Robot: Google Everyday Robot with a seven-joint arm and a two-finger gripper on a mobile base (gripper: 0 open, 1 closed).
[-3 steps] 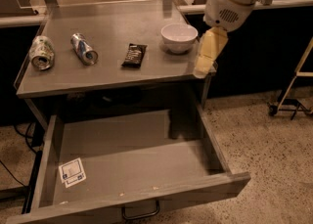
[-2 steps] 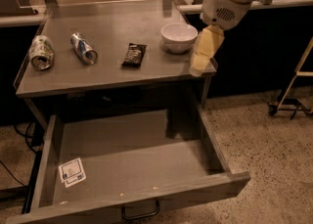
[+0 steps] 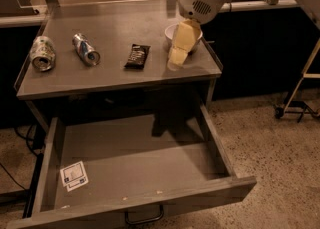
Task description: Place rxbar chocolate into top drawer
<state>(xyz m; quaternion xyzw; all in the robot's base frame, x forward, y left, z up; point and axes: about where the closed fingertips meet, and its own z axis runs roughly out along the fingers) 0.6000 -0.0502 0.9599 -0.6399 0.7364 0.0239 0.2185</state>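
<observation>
The rxbar chocolate [image 3: 137, 55], a dark flat bar, lies on the grey table top [image 3: 110, 28] near its middle front. My gripper [image 3: 176, 57] hangs from the white arm well above the table's right part, a short way right of the bar and apart from it. It holds nothing that I can see. The top drawer [image 3: 140, 160] stands pulled out below the table. It has a white sticker [image 3: 74, 175] at its front left and a dark wire handle [image 3: 144, 217] on its front.
A white bowl [image 3: 171, 31] sits behind the gripper, partly hidden by it. Two crushed silver cans [image 3: 42, 53] [image 3: 86, 49] lie on the table's left. A metal stand's legs [image 3: 295, 105] are on the floor at the right.
My gripper has moved left from beyond the table's right edge to over the table top, closer to the bar. The bar, cans and drawer have not moved.
</observation>
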